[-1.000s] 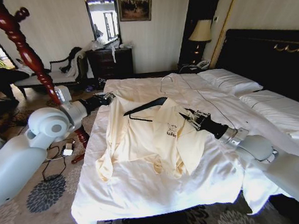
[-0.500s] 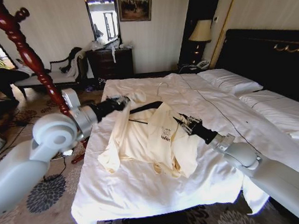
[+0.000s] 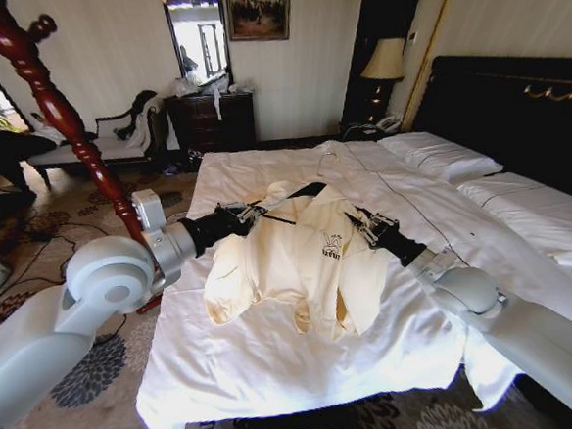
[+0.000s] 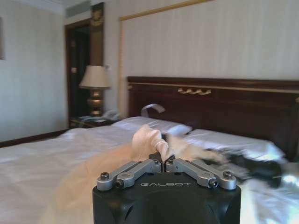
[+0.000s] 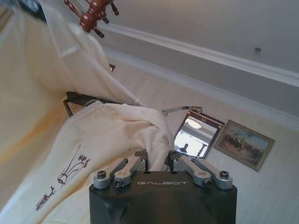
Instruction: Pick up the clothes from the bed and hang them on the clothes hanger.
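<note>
The cream-yellow clothes point(image 3: 304, 262) hang bunched above the bed point(image 3: 277, 372), with the lower part still resting on the sheet. My left gripper point(image 3: 254, 213) is shut on one shoulder of the clothes point(image 4: 145, 140). My right gripper point(image 3: 367, 224) is shut on the other shoulder, beside the dark logo point(image 3: 330, 250). The black clothes hanger point(image 3: 299, 193) sits inside the collar between the two grippers, its silver hook point(image 3: 328, 153) pointing up. The right wrist view shows my right gripper point(image 5: 159, 161) pinching fabric point(image 5: 112, 140), with the clothes hanger bar point(image 5: 78, 99) and hook point(image 5: 183, 109) behind.
A reddish-brown wooden coat stand point(image 3: 53, 108) rises to the left of the bed. White pillows point(image 3: 439, 155) lie against the dark headboard point(image 3: 524, 109). A lamp point(image 3: 384, 62), dresser point(image 3: 211, 120) and bench point(image 3: 99, 144) stand at the back. Cables lie on the carpet point(image 3: 72, 377).
Both grippers have shifted the clothes and hanger sideways. The left gripper moved in toward the bed's middle, and the spread-out clothes now hang bunched between them.
</note>
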